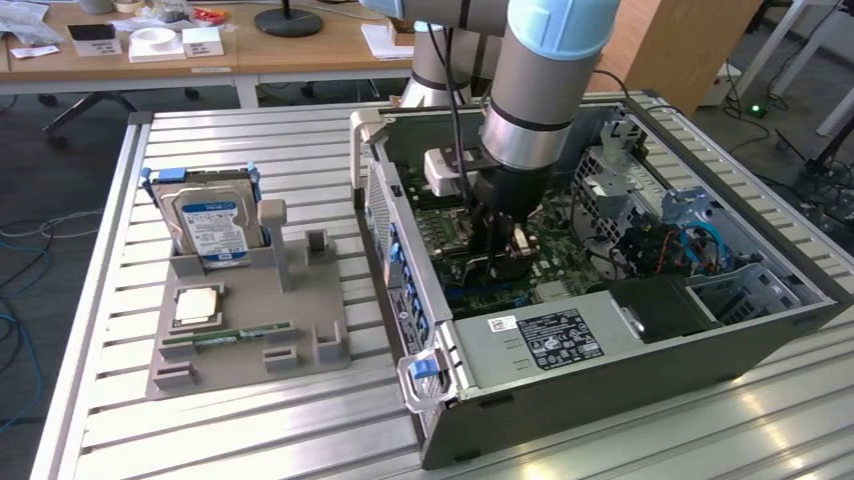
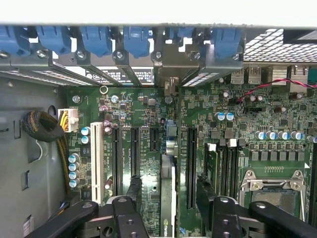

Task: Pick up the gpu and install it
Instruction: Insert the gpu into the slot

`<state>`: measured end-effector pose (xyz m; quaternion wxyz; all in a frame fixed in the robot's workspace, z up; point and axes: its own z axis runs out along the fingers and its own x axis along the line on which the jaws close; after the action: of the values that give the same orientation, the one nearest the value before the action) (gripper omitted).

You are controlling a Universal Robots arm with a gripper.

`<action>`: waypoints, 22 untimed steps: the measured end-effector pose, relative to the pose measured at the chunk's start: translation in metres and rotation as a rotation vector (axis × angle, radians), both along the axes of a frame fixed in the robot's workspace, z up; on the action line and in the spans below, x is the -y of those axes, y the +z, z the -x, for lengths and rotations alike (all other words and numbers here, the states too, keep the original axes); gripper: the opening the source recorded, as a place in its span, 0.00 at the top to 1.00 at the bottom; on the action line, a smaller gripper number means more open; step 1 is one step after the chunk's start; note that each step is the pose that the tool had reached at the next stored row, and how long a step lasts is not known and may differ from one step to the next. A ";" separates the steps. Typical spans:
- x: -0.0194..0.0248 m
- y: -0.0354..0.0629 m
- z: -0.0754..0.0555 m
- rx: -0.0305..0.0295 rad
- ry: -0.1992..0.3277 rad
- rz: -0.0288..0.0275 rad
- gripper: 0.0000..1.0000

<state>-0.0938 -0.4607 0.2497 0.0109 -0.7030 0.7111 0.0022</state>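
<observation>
From where I stand the gpu [image 2: 167, 198] already sits edge-on in a motherboard [image 2: 148, 124] slot inside the computer case [image 1: 667, 380], with the gripper [image 2: 168, 198] spread open astride it, so the install looks all but done.

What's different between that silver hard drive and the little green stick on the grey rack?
The hard drive stands on edge in its slot; the green stick stands on edge too. The drive is boxy and silver with a blue-and-white label; the stick is a thin, narrow green strip. The drive is far bigger. Both sit on the same grey rack, outside the computer case.
</observation>
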 end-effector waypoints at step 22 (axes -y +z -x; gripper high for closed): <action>0.0000 0.0553 0.000 0.0000 0.000 0.0001 0.44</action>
<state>-0.0938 -0.4607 0.3051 0.0109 -0.7030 0.7111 0.0022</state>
